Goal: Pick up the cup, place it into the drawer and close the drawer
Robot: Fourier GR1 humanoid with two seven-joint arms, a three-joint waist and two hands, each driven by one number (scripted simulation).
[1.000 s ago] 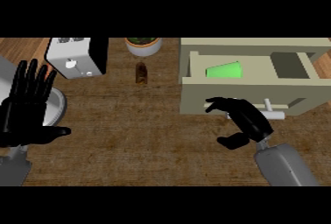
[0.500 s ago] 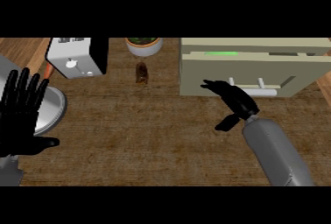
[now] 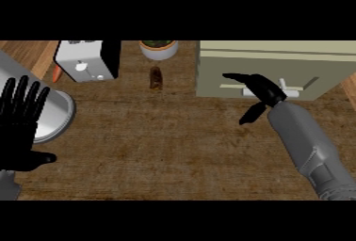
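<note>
Scanning from nine o'clock, you see the left hand (image 3: pixel 21 124) resting, fingers spread and upright, overlapping a tall silver cylinder with a round base. At eleven o'clock stands a toaster (image 3: pixel 87 60); toward twelve, a potted plant (image 3: pixel 159 48) with a small brown bottle (image 3: pixel 156 78) just below it. At two o'clock sits the drawer (image 3: pixel 278 70), its front flush with the cabinet. Your right hand (image 3: pixel 259 89) lies against that front by the handle (image 3: pixel 295 89), fingers extended, thumb hanging down. The cup is not visible.
</note>
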